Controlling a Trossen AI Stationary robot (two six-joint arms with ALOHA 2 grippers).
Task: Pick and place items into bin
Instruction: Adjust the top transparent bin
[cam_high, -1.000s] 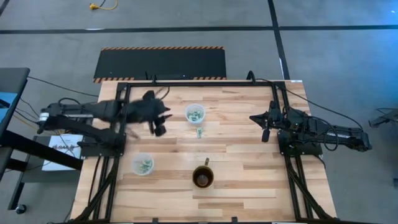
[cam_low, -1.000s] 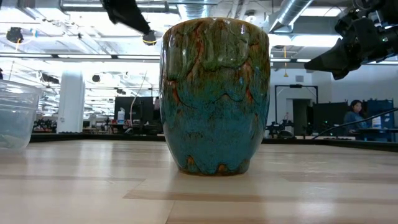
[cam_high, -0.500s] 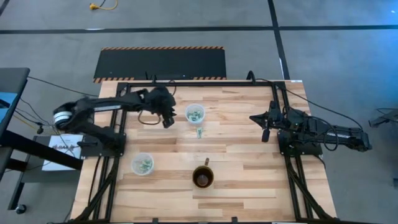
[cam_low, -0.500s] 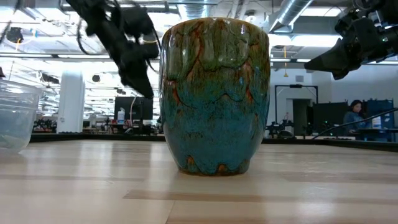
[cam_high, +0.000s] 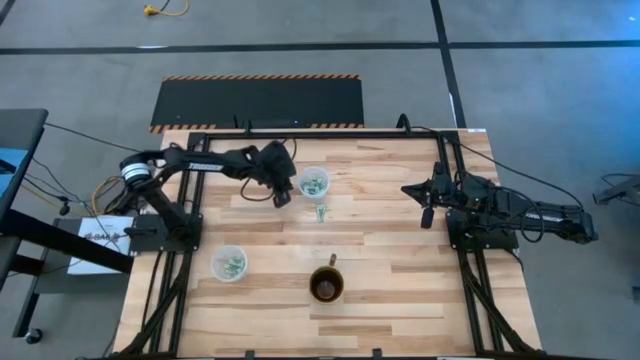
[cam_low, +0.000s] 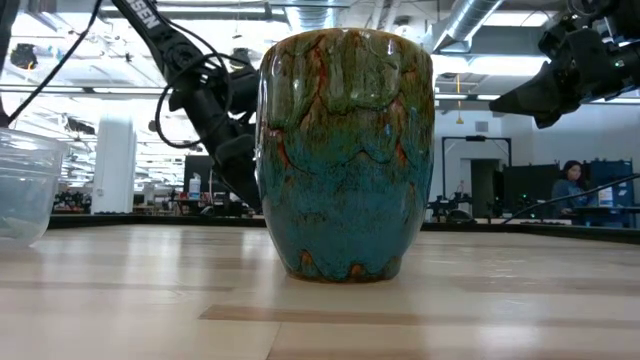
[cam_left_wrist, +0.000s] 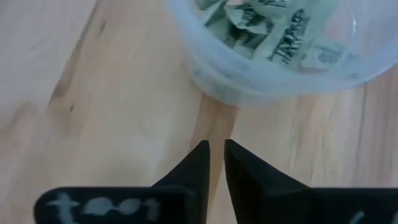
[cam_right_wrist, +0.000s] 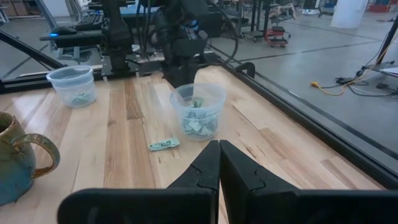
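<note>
Closer now, left hand (cam_high: 283, 197) nears crumpled green-white items (cam_left_wrist: 267, 28).

We see a table (cam_high: 380, 250) of pale wood planks, smooth with a soft sheen. The two cups (cam_high: 314, 182) (cam_high: 229, 264) are thin clear plastic, slightly cloudy. Inside them the items (cam_left_wrist: 267, 28) look like crumpled printed paper, matt. The mug (cam_low: 345, 150) is ceramic with a glossy, running glaze. The left gripper (cam_left_wrist: 212, 158) fingers look like matt black plastic.

Left gripper (cam_left_wrist: 211, 152) nearly closed; right gripper (cam_right_wrist: 219, 155) closed.
</note>
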